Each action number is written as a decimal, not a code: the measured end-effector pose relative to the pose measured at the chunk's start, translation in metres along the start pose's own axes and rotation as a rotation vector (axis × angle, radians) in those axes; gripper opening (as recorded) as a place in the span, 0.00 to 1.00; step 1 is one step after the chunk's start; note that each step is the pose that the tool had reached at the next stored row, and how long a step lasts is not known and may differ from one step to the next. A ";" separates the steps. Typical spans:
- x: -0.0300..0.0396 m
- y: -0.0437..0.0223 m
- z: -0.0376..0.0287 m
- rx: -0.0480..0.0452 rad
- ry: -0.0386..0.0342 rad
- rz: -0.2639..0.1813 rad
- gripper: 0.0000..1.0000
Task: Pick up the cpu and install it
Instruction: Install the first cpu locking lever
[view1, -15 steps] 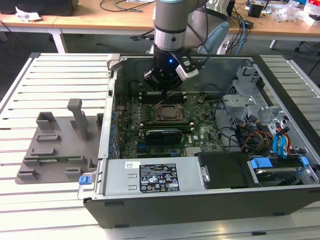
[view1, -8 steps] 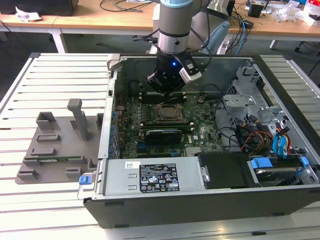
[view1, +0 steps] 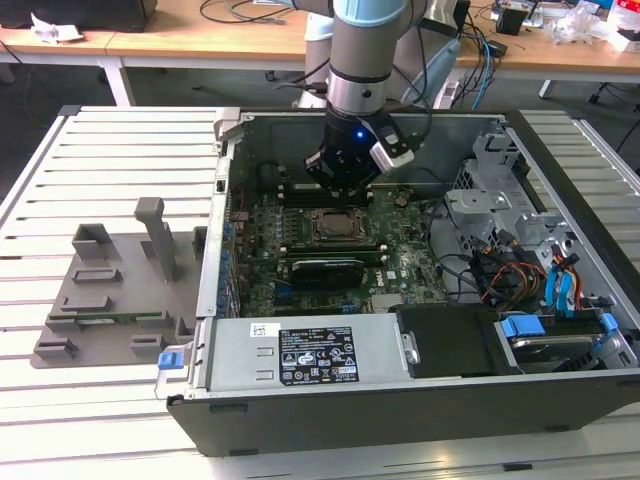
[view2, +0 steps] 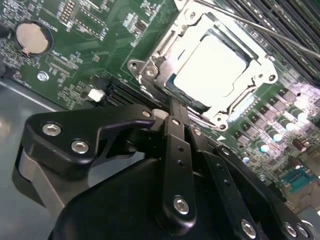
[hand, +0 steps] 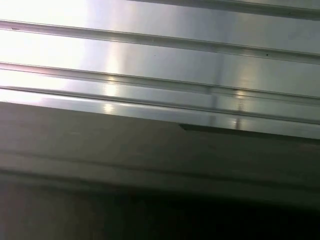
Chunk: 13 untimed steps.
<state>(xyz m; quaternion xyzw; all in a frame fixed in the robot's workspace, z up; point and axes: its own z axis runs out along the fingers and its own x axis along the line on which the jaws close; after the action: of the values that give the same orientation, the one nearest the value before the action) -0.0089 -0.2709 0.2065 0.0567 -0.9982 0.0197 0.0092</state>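
- Slatted metal tabletop (view1: 120, 150) is carrying everything; wooden desks are standing behind it.
- On the exterior view's left, a grey fixture plate (view1: 110, 290) with upright posts is lying flat.
- To its right, an open computer case (view1: 400, 290) is showing its green motherboard (view1: 400, 260).
- The cpu (view2: 212, 67) is sitting in the socket frame (view2: 150, 70), its pale top facing up.
- The gripper (view2: 179, 112) is hanging just beside the socket edge, near the cpu and not holding it; its fingers (view2: 176, 150) are pressed together with nothing between.
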 end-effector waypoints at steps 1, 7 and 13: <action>-0.0016 -0.0002 0.0005 0.0000 0.0000 0.000 0.11; -0.0106 -0.0010 0.0046 0.0003 0.0002 0.000 0.11; -0.0115 -0.0006 0.0049 -0.0041 -0.0006 0.000 0.11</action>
<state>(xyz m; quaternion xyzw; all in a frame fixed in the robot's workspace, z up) 0.0025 -0.2704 0.2013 0.0568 -0.9982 0.0176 0.0090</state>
